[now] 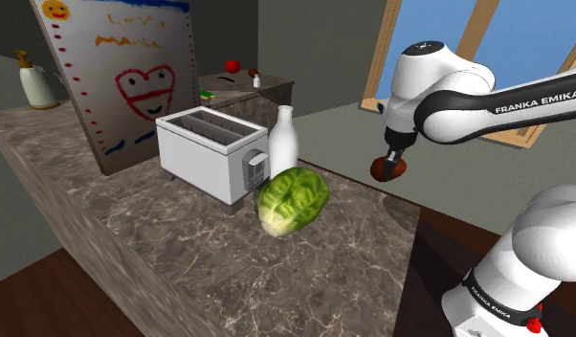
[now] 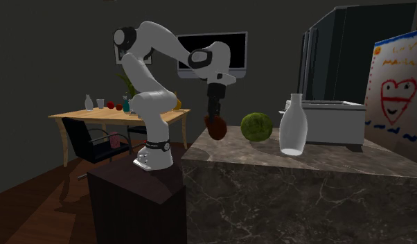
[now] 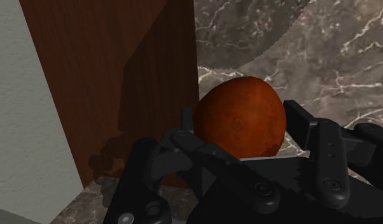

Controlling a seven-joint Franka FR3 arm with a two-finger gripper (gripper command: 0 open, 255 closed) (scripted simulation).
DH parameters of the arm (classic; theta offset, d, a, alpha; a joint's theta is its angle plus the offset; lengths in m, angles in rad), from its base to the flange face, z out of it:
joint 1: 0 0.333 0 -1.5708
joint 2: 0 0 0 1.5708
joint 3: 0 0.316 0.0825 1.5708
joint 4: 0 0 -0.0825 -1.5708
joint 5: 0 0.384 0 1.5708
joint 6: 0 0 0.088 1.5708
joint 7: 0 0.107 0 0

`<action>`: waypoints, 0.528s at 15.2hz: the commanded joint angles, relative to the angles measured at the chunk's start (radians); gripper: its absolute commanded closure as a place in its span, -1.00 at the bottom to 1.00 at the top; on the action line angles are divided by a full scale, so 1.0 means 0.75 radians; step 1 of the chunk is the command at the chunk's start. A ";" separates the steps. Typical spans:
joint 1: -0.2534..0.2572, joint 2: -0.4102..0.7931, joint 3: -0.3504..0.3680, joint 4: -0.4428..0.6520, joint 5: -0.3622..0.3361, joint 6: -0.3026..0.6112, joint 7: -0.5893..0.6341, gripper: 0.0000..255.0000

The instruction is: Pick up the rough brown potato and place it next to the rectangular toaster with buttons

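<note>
1. Marbled stone counter [image 1: 181, 258]: a long slab. It carries the toaster, cabbage and bottle.
2. White Franka arm [image 1: 439, 91]: it reaches in from the shoulder view's right, with the wrist pointing down over the counter's end nearest the stand.
3. Toaster [image 1: 210, 158]: a white rectangular box with two long slots. Its button panel is on the end facing the arm. It stands well apart from the potato.
4. Green cabbage [image 1: 293, 199]: it lies just beside the toaster's button end, and I cannot tell whether the two touch.
5. White bottle [image 1: 282, 144]: it stands upright close by the same end, behind the cabbage. That end looks crowded, while the toaster's long side toward the shoulder view's lower left is bare stone.
6. Gripper [image 1: 391, 161]: the jaws are clenched on the potato, one finger on each flank.
7. Potato [image 3: 241, 118]: a rounded, reddish-brown lump with dull, speckled skin. It hangs in the fingers, off the surface, above the counter's edge.
8. Handling, as a judgement:
   - It is probably firm and unyielding, moderately heavy for its size, and not fragile.
   - The matte skin should give the pads good friction.
   - The curved flanks could let it pivot or squirt out if it is gripped off-centre.
   - The best hold is across the widest middle, as it appears to be held here.
   - It may roll once released, so a low, gentle release seems wise.
</note>
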State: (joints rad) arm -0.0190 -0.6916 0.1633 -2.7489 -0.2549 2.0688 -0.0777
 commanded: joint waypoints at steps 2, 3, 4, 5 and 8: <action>0.002 -0.021 -0.006 0.045 0.007 -0.063 -0.022 1.00; 0.003 -0.027 -0.007 0.059 0.009 -0.082 -0.028 1.00; 0.004 -0.033 -0.009 0.073 0.011 -0.102 -0.034 1.00; 0.005 -0.038 -0.010 0.088 0.013 -0.121 -0.040 1.00; 0.006 -0.051 -0.013 0.133 0.018 -0.177 -0.058 1.00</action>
State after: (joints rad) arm -0.0134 -0.7302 0.1552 -2.6617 -0.2411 1.9477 -0.1161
